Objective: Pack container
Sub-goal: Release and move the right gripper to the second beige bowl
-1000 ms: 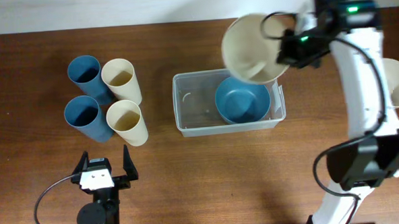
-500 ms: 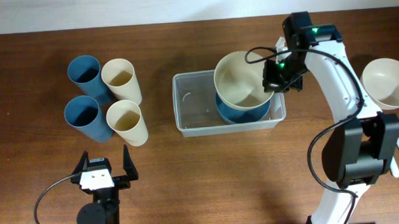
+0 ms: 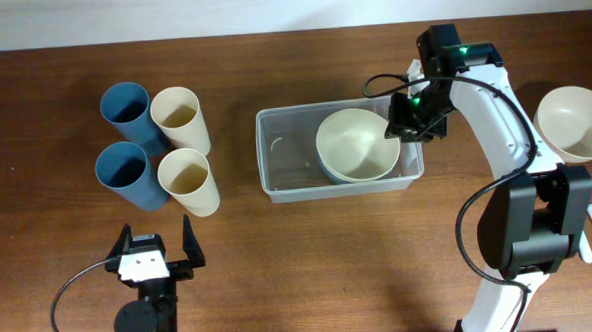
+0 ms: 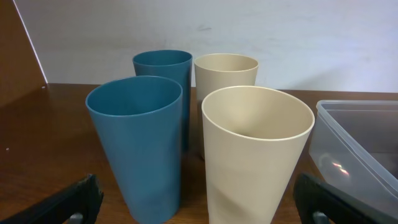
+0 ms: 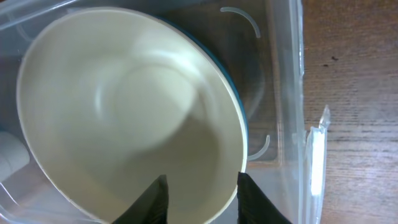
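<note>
The container (image 3: 276, 157) is a clear plastic bin at mid-table. In its right half a cream bowl (image 3: 355, 143) rests nested in a blue bowl, of which only a rim sliver (image 5: 235, 93) shows. My right gripper (image 3: 402, 121) hovers at the cream bowl's right rim. In the right wrist view the gripper (image 5: 203, 177) is open: one finger hangs inside the cream bowl (image 5: 124, 106), the other outside its rim, with a gap on both sides. My left gripper (image 3: 156, 250) stands wide open near the front left, holding nothing.
Two blue cups (image 3: 125, 105) (image 3: 124, 168) and two cream cups (image 3: 177, 113) (image 3: 188, 176) stand upright left of the bin, right in front of the left gripper (image 4: 198, 199). Another cream bowl (image 3: 577, 122) sits at the right edge. The bin's left half (image 4: 360, 143) holds nothing.
My right arm brought the cream bowl down from above the bin's far corner and set it in the blue bowl. Its jaws have parted off the rim. The left arm stayed still.
</note>
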You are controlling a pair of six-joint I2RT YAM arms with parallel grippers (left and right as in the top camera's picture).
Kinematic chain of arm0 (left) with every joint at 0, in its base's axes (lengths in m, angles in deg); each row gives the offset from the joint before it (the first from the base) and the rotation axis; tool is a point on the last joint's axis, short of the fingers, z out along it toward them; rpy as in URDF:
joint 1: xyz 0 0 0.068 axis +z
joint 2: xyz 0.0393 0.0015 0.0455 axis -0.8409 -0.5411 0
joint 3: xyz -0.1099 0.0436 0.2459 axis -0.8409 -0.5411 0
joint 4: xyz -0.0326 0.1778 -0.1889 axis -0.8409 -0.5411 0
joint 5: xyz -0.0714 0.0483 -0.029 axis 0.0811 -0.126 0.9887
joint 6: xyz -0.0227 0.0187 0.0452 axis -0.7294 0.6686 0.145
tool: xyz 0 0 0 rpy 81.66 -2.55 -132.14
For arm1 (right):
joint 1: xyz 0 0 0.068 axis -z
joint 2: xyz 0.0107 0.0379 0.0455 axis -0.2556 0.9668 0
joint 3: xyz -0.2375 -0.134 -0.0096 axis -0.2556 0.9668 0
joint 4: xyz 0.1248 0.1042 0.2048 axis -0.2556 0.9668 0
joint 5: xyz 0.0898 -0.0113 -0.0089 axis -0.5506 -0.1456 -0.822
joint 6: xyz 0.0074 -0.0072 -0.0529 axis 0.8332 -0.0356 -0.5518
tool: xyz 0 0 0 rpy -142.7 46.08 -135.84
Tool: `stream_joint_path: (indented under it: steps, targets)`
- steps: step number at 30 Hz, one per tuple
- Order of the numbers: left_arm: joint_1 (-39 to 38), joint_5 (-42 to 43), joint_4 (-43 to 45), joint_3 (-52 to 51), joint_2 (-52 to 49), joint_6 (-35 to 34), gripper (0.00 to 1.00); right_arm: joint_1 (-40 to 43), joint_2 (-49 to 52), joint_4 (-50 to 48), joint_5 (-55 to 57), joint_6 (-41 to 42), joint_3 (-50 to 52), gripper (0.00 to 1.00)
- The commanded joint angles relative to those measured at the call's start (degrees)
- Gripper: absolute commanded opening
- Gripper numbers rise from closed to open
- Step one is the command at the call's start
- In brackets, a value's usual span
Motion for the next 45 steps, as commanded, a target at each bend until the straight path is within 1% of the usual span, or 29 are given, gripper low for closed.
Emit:
stream_joint_path:
  steps: [1,4,5,6,8,10,12,14,17,20,23,27,32,36,45]
  targets:
    - [0.31,-0.42,-0.09,-0.15,0.28,0.92,1.0,2.16,-0.37,2.19,-1.18,0.55,-6.73,0.39]
    - [0.31,-0.42,-0.07,-0.15,0.28,0.92,1.0,5.77,-0.5,6.95,-0.46,0.55,-16.2,0.72]
    - [0.31,-0.42,-0.07,-0.15,0.28,0.9,1.0,7.48,-0.5,9.09,0.63,0.57,-19.98,0.9]
    - [0.31,-0.42,-0.07,-0.15,0.28,0.92,1.0,9.31,-0.5,11.23,2.29,0.57,-23.37,0.99]
    - [0.31,-0.42,-0.09,-0.15,0.28,0.9,1.0,13.09,-0.5,15.67,7.41,1.7,-28.72,0.99]
    - [0.31,-0.42,-0.07,-0.15,0.28,0.92,1.0,18.14,-0.5,20.04,14.95,4.52,-31.76,0.99]
    - [0.31,-0.42,-0.07,-0.15,0.28,0.92,1.0,23.52,-0.5,23.15,18.69,6.43,-32.13,0.99]
    - [0.31,-0.42,-0.07,-0.15,0.28,0.92,1.0,29.0,-0.42,24.22,18.75,6.69,-30.58,0.99]
    - [0.31,-0.42,-0.07,-0.15,0.28,0.9,1.0,36.41,-0.42,22.91,18.43,8.59,-25.75,0.99]
    - [0.31,-0.44,-0.07,-0.15,0.28,0.92,1.0,42.64,-0.42,17.73,14.36,9.22,-18.95,0.99]
    - [0.31,-0.42,-0.07,-0.15,0.28,0.92,1.0,47.17,-0.42,10.93,9.7,9.62,-12.2,0.99]
    - [0.31,-0.42,-0.07,-0.15,0.28,0.92,1.0,50.16,-0.42,2.36,5.84,9.6,-4.81,0.99]
    - [0.31,-0.42,-0.07,-0.15,0.28,0.92,1.0,49.77,-0.33,-7.63,5.62,9.9,1.84,0.99]
    - [0.31,-0.42,-0.07,-0.15,0.28,0.92,1.0,49.68,0.63,-14.34,5.57,11.87,5.84,0.99]
    - [0.31,-0.42,-0.07,-0.15,0.28,0.92,1.0,49.59,6.8,-18.18,4.07,12.35,6.86,0.99]
